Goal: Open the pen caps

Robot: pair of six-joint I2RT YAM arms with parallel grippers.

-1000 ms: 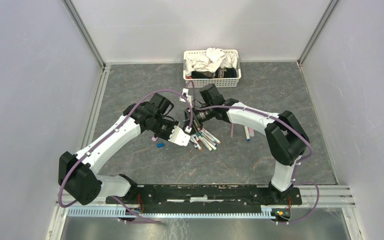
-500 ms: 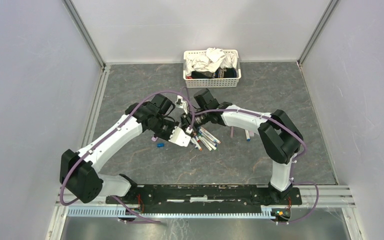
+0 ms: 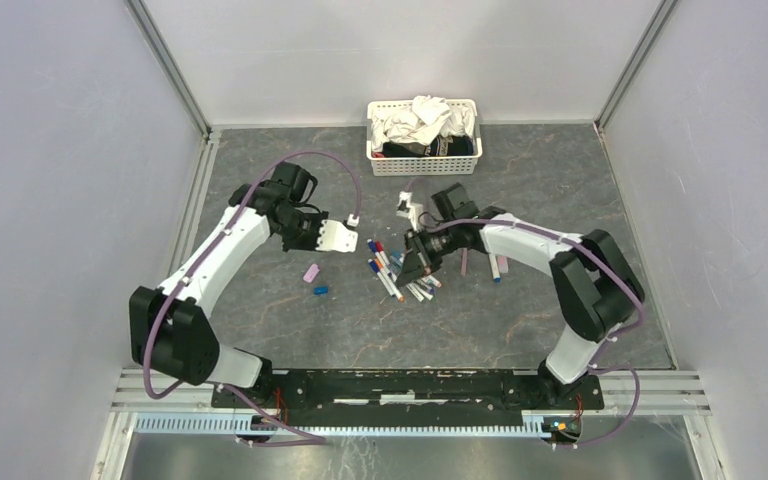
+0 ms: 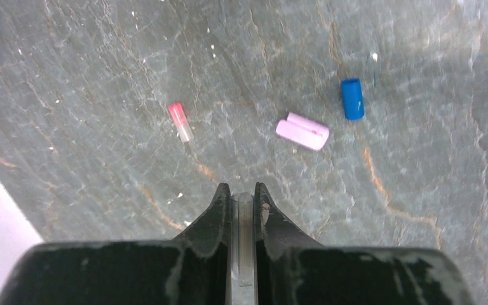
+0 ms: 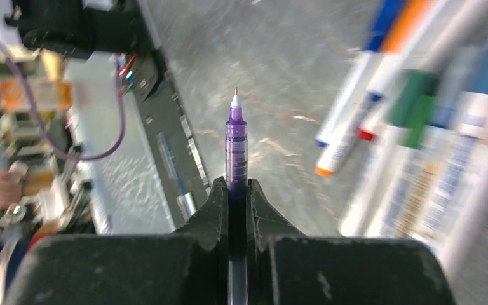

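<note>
Grey marbled tabletop between white walls, with a white basket at the middle of its far edge. The pens lie mid-table; a pink cap and a blue cap sit nearer the left edge.

Left wrist: the left gripper pinches a pale translucent piece. A red-tipped cap lies beyond it.

Right wrist: the right gripper clamps a purple pen, its tip bare.

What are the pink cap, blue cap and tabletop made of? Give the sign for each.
Pink cap: apparently opaque moulded plastic, satin; even colour, moulded clip ridge.
Blue cap: likely plastic too, smooth; even colour, soft sheen.
Tabletop: grey, matte, stone-look with pale and rusty veins; real stone or printed laminate, cannot tell.
</note>
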